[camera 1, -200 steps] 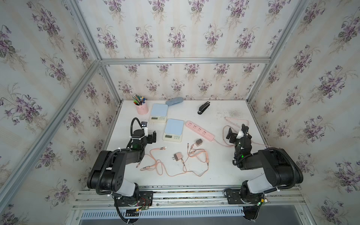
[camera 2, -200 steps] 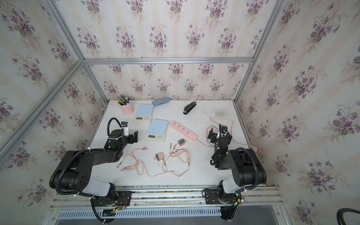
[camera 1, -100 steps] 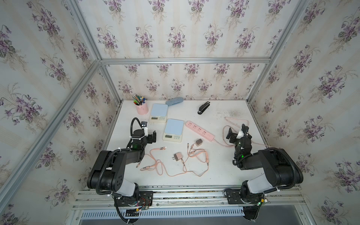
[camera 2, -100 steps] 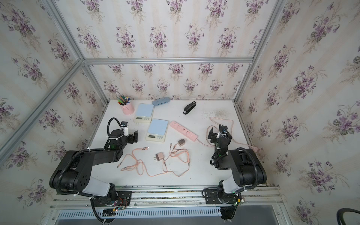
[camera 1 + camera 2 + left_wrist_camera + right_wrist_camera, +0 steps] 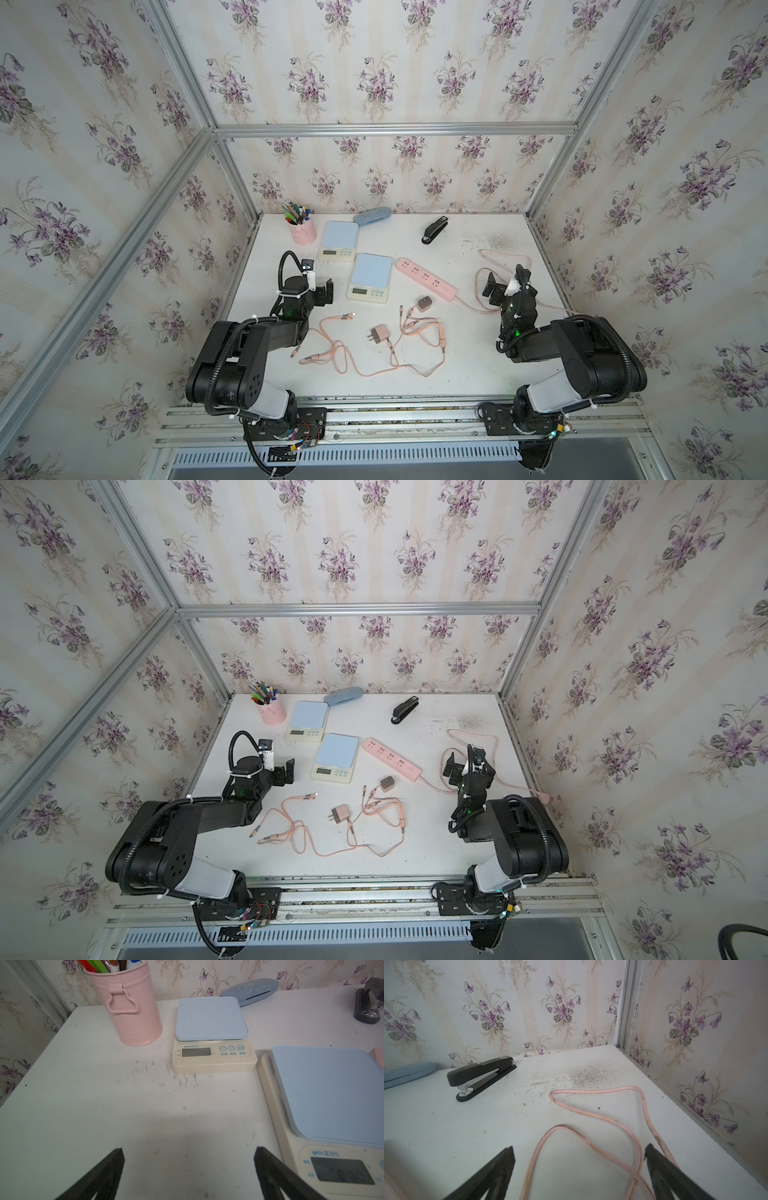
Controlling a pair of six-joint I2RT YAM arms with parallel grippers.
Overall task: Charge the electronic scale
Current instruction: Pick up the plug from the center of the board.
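The table (image 5: 83, 1105) is matt white, scuffed, gritty toward 1 o'clock. The cup (image 5: 135, 1012) looks like painted metal with a soft sheen. The far scale (image 5: 213, 1036) and near scale (image 5: 332, 1095) have smooth cream plastic bodies under matt blue tops. The stapler (image 5: 481, 1076) is glossy black with a shiny metal plate. The case (image 5: 249, 991) looks like rough cloth.

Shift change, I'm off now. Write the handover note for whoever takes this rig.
Left gripper: open, empty, over bare table beside the near scale.
Right gripper: open, empty, above the power strip cord.
Things: power strip right of the near scale; far scale behind it; pink adapter, grey adapter and charging cables loose in front.
Done: nothing plugged in yet.
Left: adapter into strip, cable into scale.
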